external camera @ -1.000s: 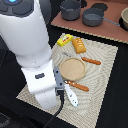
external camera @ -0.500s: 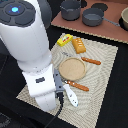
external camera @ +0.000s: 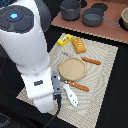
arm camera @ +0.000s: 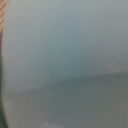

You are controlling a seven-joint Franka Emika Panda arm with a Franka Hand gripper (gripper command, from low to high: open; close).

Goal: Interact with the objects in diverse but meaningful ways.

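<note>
White robot arm [external camera: 30, 55] bent low over woven mat [external camera: 107, 65], gripper visible, jaw state impossible to tell, wrist view filled by pale blue surface [arm camera: 65, 50], tan plate [external camera: 72, 68] beside orange block [external camera: 78, 45]

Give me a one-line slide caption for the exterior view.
White Panda arm bends low over a woven mat holding a tan plate, orange block and yellow block.
</note>
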